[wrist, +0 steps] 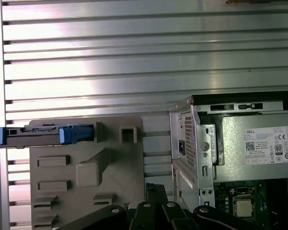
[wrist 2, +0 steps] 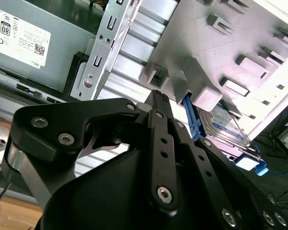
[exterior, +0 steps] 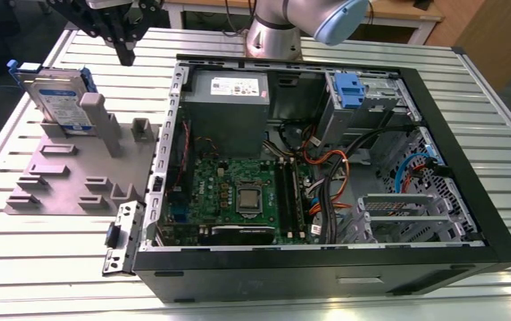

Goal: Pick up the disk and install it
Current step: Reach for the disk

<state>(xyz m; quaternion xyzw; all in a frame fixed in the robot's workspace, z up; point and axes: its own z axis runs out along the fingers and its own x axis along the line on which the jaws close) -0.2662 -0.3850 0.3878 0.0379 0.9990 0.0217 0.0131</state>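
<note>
Gripper clenched on nothing, my fingers together, hanging over the table | disk near me, untouched, upright on edge in grey holder | open case beside holder, toward the exterior view's right, on the same table

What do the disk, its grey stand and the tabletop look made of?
The flat silver hard drive looks metal-bodied with a dull sheen, a paper-like label and a blue plastic bracket. The grey slotted stand is matte and uniform, so probably plastic. The ribbed silver tabletop is likely aluminium, given its bright streaky reflections.
</note>
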